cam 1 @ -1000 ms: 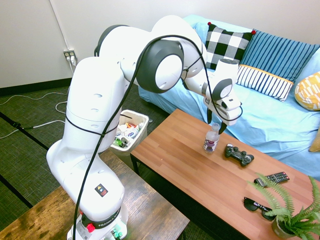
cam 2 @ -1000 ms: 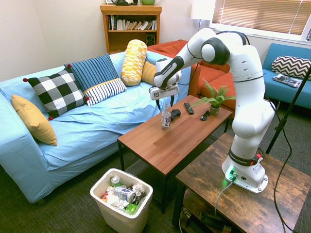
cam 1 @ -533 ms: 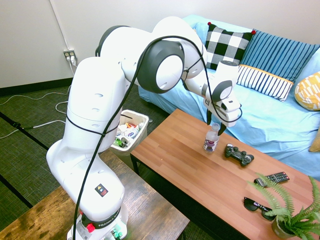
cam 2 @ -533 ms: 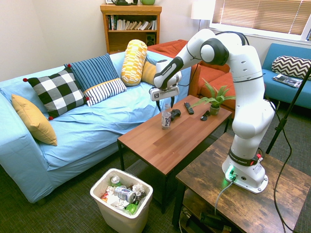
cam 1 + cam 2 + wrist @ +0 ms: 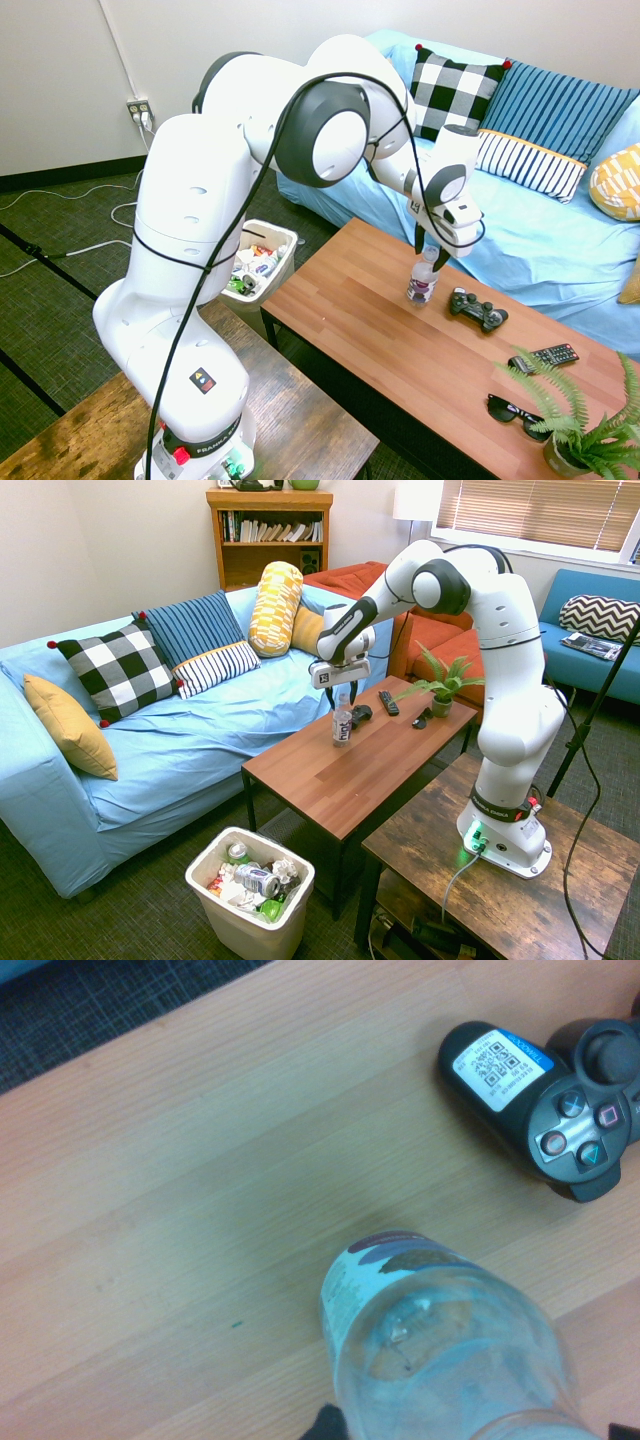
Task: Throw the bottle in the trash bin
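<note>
From left to right in the first exterior view, the trash bin [image 5: 279,284] came first, on the floor near the end of the coffee table [image 5: 335,300], with cans and crumpled litter inside.

Next came the gripper [image 5: 431,250], pointing down over the table. Its fingers were spread, one to either side of the bottle's upper part; whether either one touched the plastic could not be made out.

The bottle [image 5: 421,284] stood on the tabletop below and between them. It was upright, its long axis vertical, with its base on the wood and its neck pointing up to the gripper. The label wrapped around its body.

Just beside the bottle to the right lay the black game controller [image 5: 479,310]. Farther right, the remote [image 5: 544,358] and the dark sunglasses [image 5: 518,416] lay on the table, then the potted fern [image 5: 585,432] at the right. The blue-covered sofa [image 5: 520,260] ran along the table's far side.
</note>
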`<state>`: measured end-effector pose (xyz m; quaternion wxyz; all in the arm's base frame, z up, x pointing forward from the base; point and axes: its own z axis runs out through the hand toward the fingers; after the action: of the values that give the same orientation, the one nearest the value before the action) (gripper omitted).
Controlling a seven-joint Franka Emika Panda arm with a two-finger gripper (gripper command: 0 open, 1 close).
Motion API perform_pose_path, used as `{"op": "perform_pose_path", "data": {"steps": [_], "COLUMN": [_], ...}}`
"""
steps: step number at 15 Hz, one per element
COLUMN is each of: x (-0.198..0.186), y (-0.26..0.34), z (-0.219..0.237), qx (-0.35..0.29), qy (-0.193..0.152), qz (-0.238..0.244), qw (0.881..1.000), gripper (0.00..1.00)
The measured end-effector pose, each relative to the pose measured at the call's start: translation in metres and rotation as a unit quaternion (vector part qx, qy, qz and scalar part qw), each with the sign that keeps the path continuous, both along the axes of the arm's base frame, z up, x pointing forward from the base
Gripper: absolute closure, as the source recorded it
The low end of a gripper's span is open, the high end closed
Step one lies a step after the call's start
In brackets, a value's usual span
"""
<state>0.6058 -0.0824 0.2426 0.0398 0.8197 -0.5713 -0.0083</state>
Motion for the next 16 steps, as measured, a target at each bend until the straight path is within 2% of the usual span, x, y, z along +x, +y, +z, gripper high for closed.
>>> {"op": "perform_pose_path", "data": {"steps": [6, 9, 11, 13, 16], "x": [0.000, 0.000, -0.013, -0.034, -0.074], "y": [0.001, 0.024, 0.069, 0.141, 0.274], "z": [0.002, 0.045, 0.093, 0.133, 0.145], "qx": [0.006, 0.015, 0.024, 0.035, 0.039], "qy": [-0.001, -0.032, -0.064, -0.099, -0.138], "qz": [0.002, 0.032, 0.068, 0.109, 0.160], "qw": [1.000, 0.999, 0.995, 0.988, 0.977], "gripper": [1.00, 1.00, 1.00, 1.00, 1.00]}}
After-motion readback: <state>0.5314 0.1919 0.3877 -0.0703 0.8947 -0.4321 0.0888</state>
